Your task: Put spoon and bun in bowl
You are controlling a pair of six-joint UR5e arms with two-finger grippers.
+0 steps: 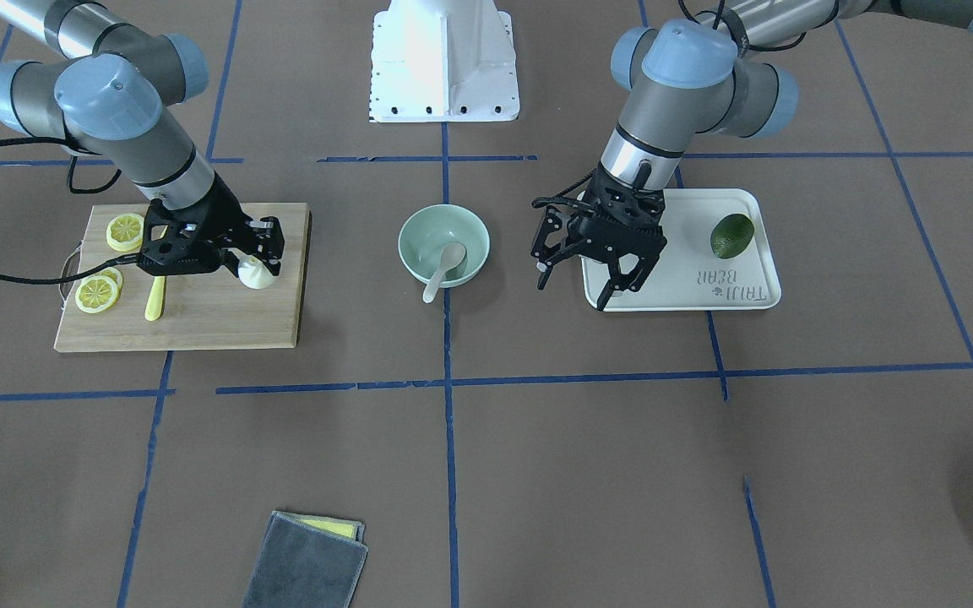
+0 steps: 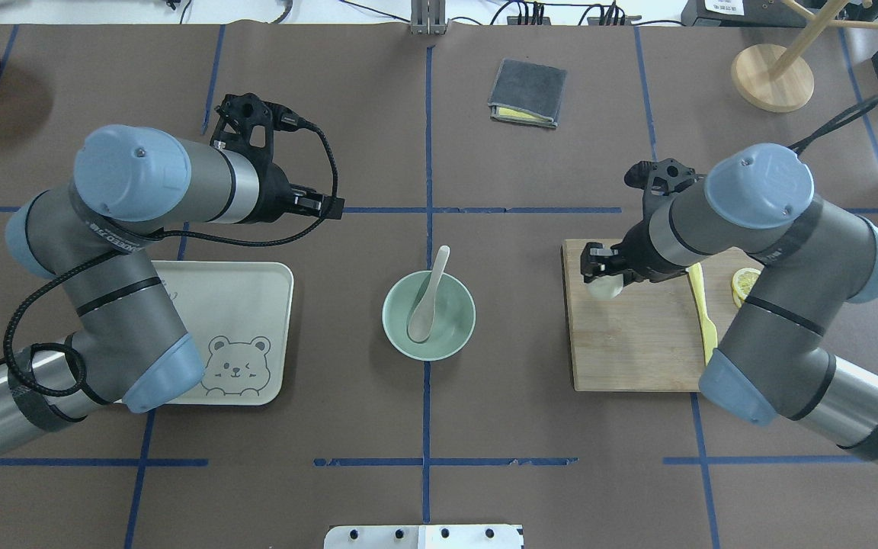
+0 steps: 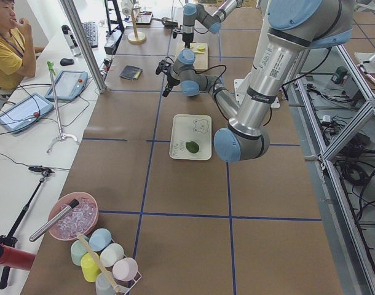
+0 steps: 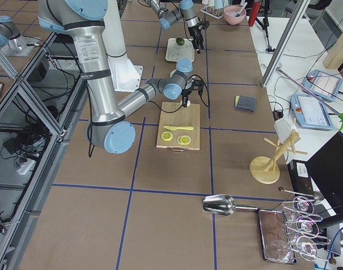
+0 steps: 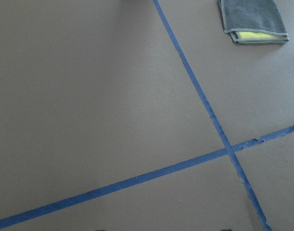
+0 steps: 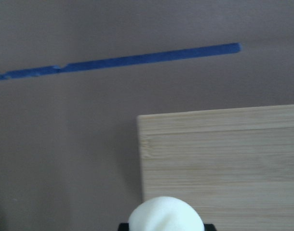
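Brown paper marked off with blue tape (image 1: 450, 439) covers the desk (image 1: 622, 473). Seen from the operators' side, the nearest thing is a folded grey cloth (image 1: 305, 561) with a yellow layer showing at its edge, lying alone and well apart from everything else. Farther back, three groups stand in a row across the desk. On the robot's right is a wooden cutting board (image 1: 225, 317); it carries lemon slices (image 1: 97, 293) and a yellow plastic knife (image 1: 154, 297) toward its outer end. The right pincer (image 1: 265, 263) is above the edge that faces the middle, with its fingers closed on either side of the bun; the right wrist view shows the white dome between two black finger pads, with the board's corner beyond it; the bun is lifted off the wood. In the middle stands the pale mint-green bowl (image 1: 419, 245) on a tape line; the spoon (image 1: 444, 266) lies in it, scoop inside and handle leaning out over the rim. On the robot's left, the left pincer (image 1: 573, 294) hangs with its fingers spread wide and nothing between them, above bare desk just off the corner of a cream tray (image 1: 748, 291) on the side nearest the bowl; a dark green oval fruit (image 1: 732, 236) rests on the tray's far part. Behind the bowl, farthest off, stands the robot's white base (image 1: 444, 59).
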